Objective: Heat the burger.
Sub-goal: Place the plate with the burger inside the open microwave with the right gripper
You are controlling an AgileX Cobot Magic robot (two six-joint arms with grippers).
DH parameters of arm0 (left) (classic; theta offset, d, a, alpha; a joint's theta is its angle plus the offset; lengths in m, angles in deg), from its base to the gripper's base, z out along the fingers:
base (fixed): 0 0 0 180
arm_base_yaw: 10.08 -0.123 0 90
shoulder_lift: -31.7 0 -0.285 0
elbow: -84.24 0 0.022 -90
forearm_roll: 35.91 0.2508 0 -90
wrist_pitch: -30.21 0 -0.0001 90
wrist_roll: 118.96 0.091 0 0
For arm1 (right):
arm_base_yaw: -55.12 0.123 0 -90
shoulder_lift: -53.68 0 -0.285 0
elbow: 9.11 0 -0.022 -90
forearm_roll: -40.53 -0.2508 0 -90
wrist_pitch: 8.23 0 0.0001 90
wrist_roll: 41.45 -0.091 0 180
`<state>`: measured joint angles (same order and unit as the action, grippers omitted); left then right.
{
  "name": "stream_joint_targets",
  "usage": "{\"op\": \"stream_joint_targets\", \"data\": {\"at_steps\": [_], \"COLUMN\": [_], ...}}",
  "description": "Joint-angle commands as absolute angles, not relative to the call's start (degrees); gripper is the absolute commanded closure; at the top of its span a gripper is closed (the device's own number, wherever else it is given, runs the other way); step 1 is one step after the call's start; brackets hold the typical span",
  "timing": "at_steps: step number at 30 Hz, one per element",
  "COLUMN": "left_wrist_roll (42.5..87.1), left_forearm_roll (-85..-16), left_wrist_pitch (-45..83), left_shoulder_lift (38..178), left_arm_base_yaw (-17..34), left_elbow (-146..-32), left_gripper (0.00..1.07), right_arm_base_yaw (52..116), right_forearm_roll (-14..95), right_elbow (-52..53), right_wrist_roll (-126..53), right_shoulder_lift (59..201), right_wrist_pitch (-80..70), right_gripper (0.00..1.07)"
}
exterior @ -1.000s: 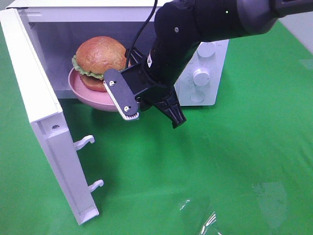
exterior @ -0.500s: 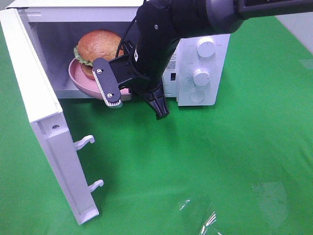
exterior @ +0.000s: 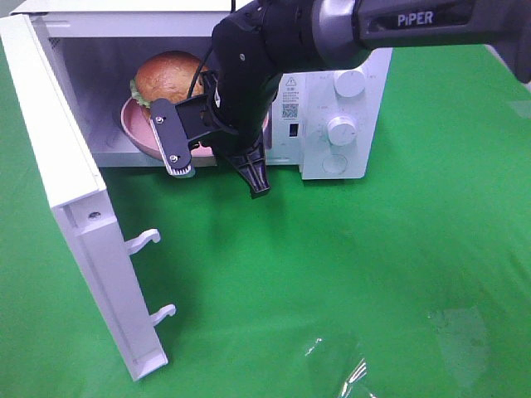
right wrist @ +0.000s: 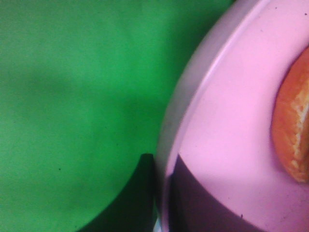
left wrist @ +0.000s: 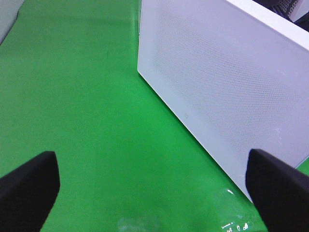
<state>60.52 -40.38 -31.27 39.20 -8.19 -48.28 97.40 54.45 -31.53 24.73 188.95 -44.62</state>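
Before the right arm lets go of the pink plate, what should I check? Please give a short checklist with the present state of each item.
1. Microwave door open wide enough: ok, it is swung fully aside.
2. Right gripper shut on the rim of the pink plate: ok.
3. Burger seated on the plate, inside the microwave: ok.
4. Plate resting on the chamber floor: cannot tell, the arm hides its near edge.
5. Left gripper open, empty, facing the door's outer side without touching it: ok.
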Motion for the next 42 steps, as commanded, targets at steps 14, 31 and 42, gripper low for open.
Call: {"op": "stream_joint_targets", "data": {"at_steps": [14,31,42], "left_wrist_roll": [60.5,60.5,60.5], "left_forearm_roll": [-40.5,-40.4,-40.3], "left_wrist_pitch": [-30.9,-30.9,-30.9], "left_shoulder_lift": [38.3,38.3,38.3], "left_arm_base_yaw": [-8.2,-8.2,-8.2], "left_elbow": [-48.1,-48.1,-48.1], "left_gripper": [0.10,0.10,0.10], "right_arm_base_yaw": [96.7,96.5,96.5], "right_forearm_roll": [58.8,60.0,58.6], "right_elbow": [-41.2,-42.6,-42.5], "right_wrist_roll": [18.7,19.1,22.4], "right_shoulder_lift": [193.7,195.8,195.9], "right_wrist_pitch": [-42.0,-40.0,-38.5], "right_gripper": [1.07,1.07,1.04]}}
